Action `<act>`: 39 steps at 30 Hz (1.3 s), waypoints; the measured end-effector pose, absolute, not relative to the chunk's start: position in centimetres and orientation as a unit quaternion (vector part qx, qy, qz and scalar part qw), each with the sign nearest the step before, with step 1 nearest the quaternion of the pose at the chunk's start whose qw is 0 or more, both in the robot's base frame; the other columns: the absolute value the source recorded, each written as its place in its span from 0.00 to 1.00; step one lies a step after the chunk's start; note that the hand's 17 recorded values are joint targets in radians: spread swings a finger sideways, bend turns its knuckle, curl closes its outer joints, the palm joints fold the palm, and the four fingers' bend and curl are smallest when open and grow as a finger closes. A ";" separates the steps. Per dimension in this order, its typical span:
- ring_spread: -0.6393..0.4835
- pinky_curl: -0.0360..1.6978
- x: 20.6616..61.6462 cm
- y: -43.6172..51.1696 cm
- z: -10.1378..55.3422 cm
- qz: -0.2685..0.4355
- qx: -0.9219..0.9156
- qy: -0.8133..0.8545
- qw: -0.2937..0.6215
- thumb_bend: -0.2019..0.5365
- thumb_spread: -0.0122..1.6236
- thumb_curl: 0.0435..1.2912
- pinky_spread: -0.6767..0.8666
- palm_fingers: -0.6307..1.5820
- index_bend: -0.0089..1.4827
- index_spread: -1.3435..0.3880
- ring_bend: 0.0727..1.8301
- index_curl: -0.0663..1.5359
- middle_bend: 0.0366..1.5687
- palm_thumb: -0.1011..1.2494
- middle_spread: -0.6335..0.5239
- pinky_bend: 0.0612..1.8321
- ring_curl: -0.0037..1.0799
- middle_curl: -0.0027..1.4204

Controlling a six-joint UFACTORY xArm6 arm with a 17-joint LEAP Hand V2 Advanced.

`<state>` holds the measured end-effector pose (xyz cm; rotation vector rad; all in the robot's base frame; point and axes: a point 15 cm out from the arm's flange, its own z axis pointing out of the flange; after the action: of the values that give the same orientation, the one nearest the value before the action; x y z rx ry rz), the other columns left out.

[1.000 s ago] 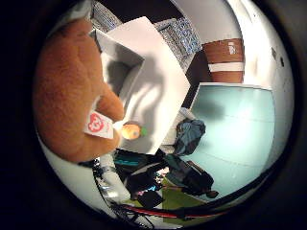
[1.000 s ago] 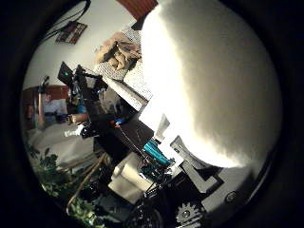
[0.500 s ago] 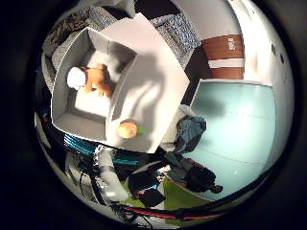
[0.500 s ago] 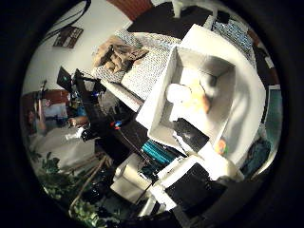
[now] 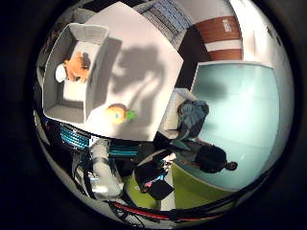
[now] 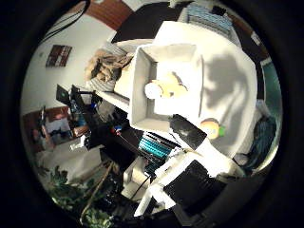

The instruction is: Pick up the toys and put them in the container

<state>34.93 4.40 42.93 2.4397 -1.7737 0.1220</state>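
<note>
Inside the white container (image 5: 72, 76), near one end wall, lies a brown plush bear (image 5: 76, 67) on its side with its fluffy white end showing; it looks already delivered, resting loose on the container floor rather than propped. Just outside the container's long wall, on the white table (image 5: 144, 52), sits a small orange toy (image 5: 117, 114) with a green bit at one end, near the table edge and apart from the wall. Judged from this, one toy is done and the orange one is left.

Both palm views take in the whole table from far off, so the hand is high above it, well clear of both toys. A dark shadow on the table beside the container fits that height. Part of the hand (image 6: 190, 135), black and white, juts into the thumb-side view, but whether the fingers are apart or curled cannot be told. Nothing shows held against the palm.

Next move likely calls for coming down over the orange toy; being close to the edge, it could get nudged off.
</note>
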 end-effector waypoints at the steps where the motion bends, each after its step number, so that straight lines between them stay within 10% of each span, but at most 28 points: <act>1: 0.65 0.27 34.2 2.9 42.3 0.036 0.799 -0.596 0.065 0.24 0.69 0.29 0.75 0.38 0.11 0.55 0.23 0.22 0.15 0.57 0.50 0.27 0.23 0.25; 18: 0.71 0.22 24.6 -7.6 27.9 -0.056 0.734 -0.668 0.113 0.24 0.70 0.27 0.74 0.35 0.11 0.57 0.21 0.20 0.12 0.52 0.54 0.31 0.21 0.24; 39: 0.73 0.18 27.6 -6.2 18.5 -0.072 0.732 -0.673 0.078 0.25 0.69 0.25 0.74 0.34 0.11 0.57 0.19 0.20 0.11 0.52 0.55 0.32 0.22 0.23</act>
<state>27.56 -6.22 18.47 2.1924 -2.0138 -0.2148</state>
